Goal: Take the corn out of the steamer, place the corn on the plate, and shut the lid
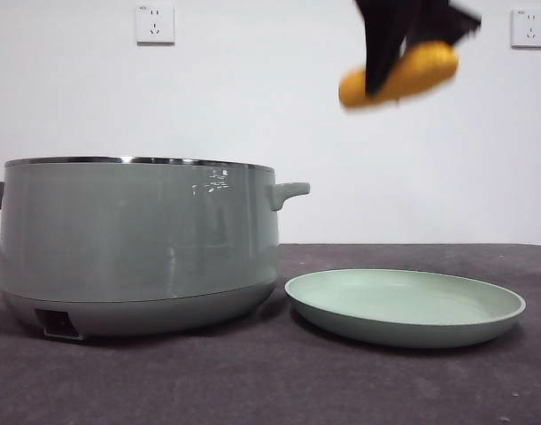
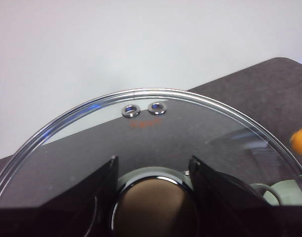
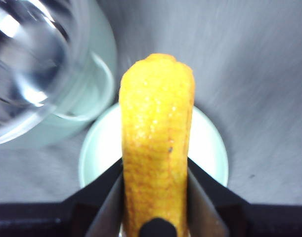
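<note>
Yellow corn (image 1: pixel 403 75) clamped between my right gripper (image 3: pixel 155 197) jaws, high above the plate (image 1: pixel 405 307) | left gripper (image 2: pixel 153 185) closed on the lid (image 2: pixel 141 128) knob | steamer (image 1: pixel 137 239) left, uncovered | advice: lower slowly, release over plate centre.

Dark table (image 1: pixel 252 390): steamer (image 1: pixel 137 239), plate (image 1: pixel 483 320).

Yellow-orange corn (image 1: pixel 403 75) with a fine kernel texture, held between black jaws. Sage-green pot (image 1: pixel 137 239) with a chrome rim. Matching sage-green plate (image 1: pixel 405 305). Clear glass lid (image 2: pixel 155 133). Dark grey table (image 1: pixel 270 381). White wall (image 1: pixel 252 88).
</note>
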Tool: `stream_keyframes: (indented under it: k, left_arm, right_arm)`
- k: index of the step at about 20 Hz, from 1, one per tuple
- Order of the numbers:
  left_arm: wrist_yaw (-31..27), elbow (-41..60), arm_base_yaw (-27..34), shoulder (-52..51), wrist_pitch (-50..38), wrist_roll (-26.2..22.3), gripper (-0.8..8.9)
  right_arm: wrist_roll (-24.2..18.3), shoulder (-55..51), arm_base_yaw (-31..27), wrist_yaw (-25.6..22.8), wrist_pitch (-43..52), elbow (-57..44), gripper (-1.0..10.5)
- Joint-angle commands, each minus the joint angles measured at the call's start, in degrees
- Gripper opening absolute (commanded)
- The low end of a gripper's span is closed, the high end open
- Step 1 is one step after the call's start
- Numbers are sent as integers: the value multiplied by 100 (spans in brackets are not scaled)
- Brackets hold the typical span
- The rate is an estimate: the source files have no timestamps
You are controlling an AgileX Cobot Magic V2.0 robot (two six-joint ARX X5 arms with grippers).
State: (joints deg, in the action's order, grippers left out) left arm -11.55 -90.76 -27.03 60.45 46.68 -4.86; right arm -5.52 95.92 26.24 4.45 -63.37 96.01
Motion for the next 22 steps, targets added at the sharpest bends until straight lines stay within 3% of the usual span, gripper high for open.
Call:
stream_keyframes:
  k: [1, 7, 15, 22]
  left_arm:
    - [-9, -83, 9, -46, -297, 35, -9]
    - [-9, -83, 9, -46, -339, 35, -9]
    - [-4, -83, 9, -46, -376, 35, -9]
    - [0, -83, 9, -46, -365, 33, -9]
  right_arm:
    - [205, 42, 2, 4, 673, -885, -16]
    - [422, 122, 13, 0, 2500, -2656, -16]
    - [413, 953, 7, -11, 2804, -2750, -5]
    - [450, 1021, 7, -297, 2822, -2750, 420]
